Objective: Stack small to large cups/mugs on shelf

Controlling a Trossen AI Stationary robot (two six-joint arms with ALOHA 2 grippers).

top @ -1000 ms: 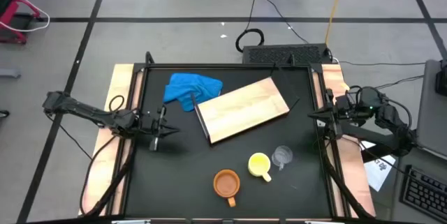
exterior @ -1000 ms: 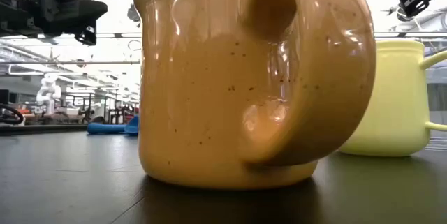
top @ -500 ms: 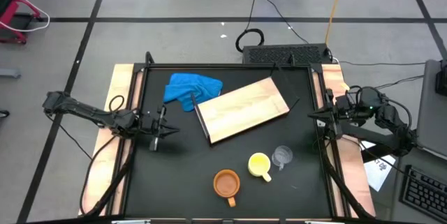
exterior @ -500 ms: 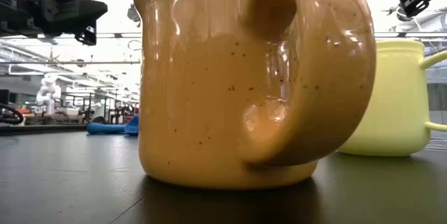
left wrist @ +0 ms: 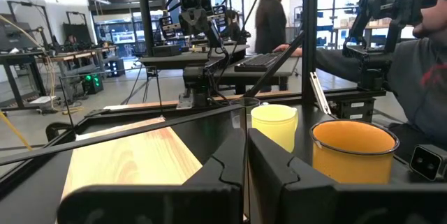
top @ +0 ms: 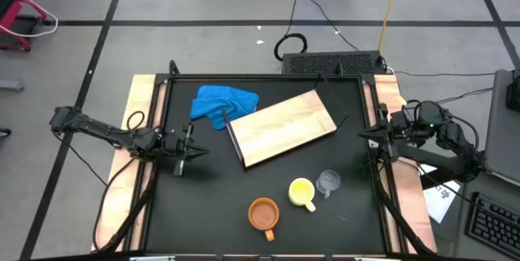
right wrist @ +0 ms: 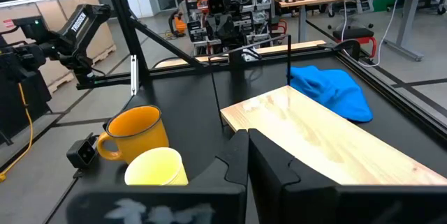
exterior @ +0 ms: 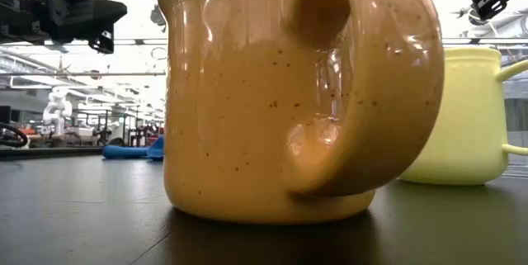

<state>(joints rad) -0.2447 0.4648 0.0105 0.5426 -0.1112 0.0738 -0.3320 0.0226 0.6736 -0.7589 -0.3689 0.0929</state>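
Note:
The orange-brown mug [top: 262, 214] stands upright on its base near the table's front edge, its handle toward that edge; it fills the low view [exterior: 297, 92]. The yellow mug [top: 301, 192] stands just to its far right, and the small clear cup [top: 327, 181] stands right of that. The light-wood shelf board [top: 282, 128] lies flat and slanted at the table's middle. My left gripper [top: 188, 149] is shut and empty at the table's left side, above the surface. My right gripper [top: 366, 137] is shut and empty at the right edge. In the left wrist view the mugs [left wrist: 353, 151] [left wrist: 274, 123] stand past the fingers.
A crumpled blue cloth [top: 223, 102] lies at the far left, touching the board's far-left corner. A black frame [top: 268, 76] rims the table. A small black camera [right wrist: 82, 153] sits at the front edge by the orange mug. People [left wrist: 269, 15] show beyond the table.

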